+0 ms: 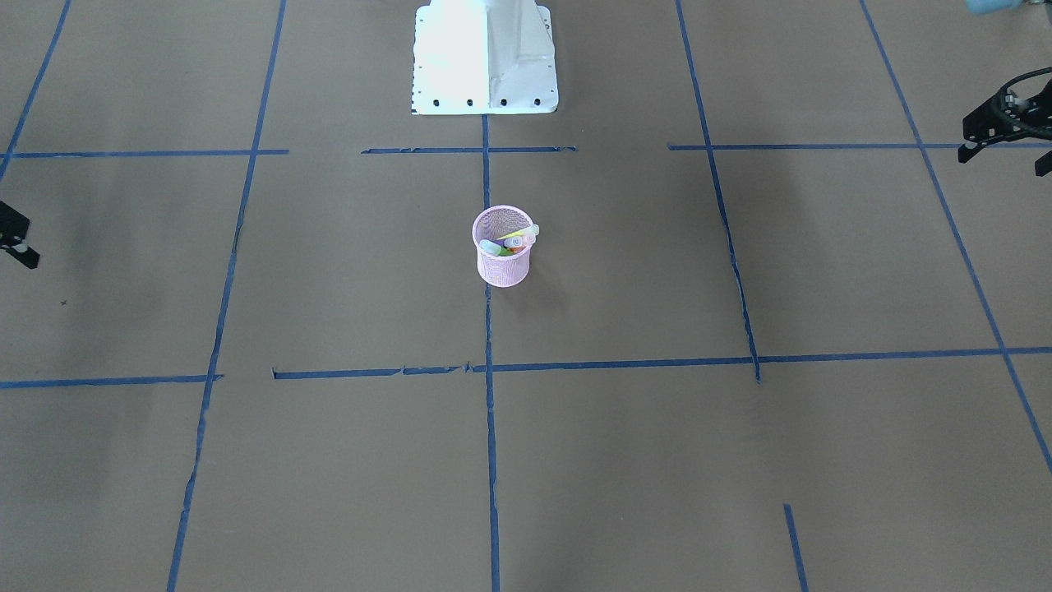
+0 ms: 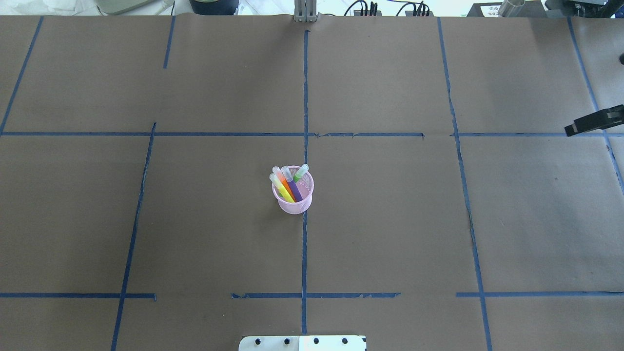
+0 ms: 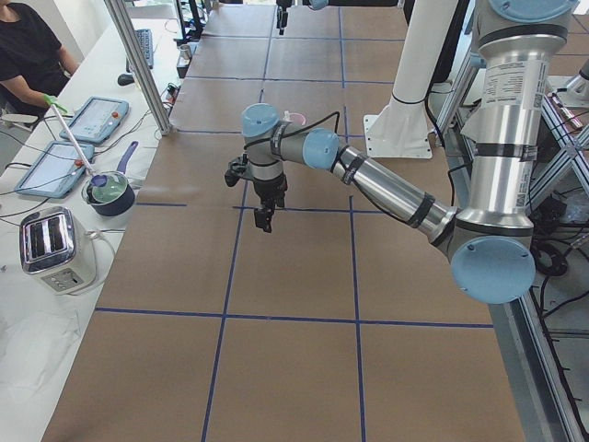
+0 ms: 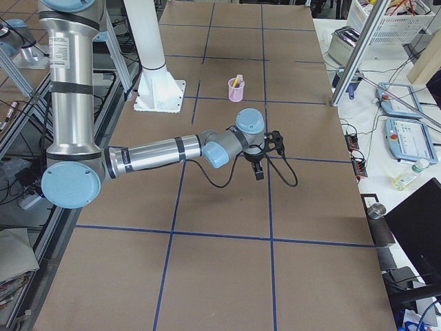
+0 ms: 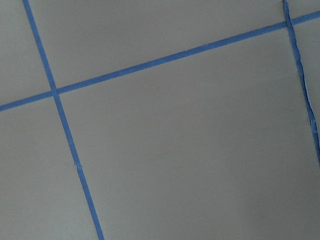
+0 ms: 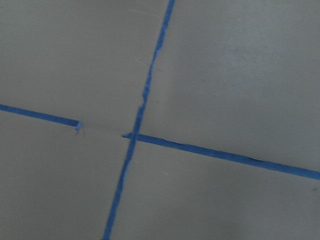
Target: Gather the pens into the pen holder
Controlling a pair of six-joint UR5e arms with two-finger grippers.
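Observation:
The pink mesh pen holder (image 2: 295,204) stands upright at the table's middle, and also shows in the front view (image 1: 502,265) and small in the right side view (image 4: 236,90). The orange pen (image 2: 286,185), purple pen (image 2: 294,189), green pen (image 2: 301,172) and a yellow one (image 2: 280,189) stand inside it, cap ends up. My left gripper (image 1: 1004,156) hangs far off to the side with its fingers spread and empty; it also shows in the left side view (image 3: 264,219). My right gripper (image 2: 592,121) is at the table's far right edge, only partly in view.
Brown paper with a blue tape grid (image 2: 305,97) covers the table. The robot's white base (image 1: 485,57) is at the near side. A toaster (image 3: 57,249), a pot (image 3: 109,191) and tablets (image 3: 92,118) sit beyond the table's far edge. Both wrist views show only paper and tape.

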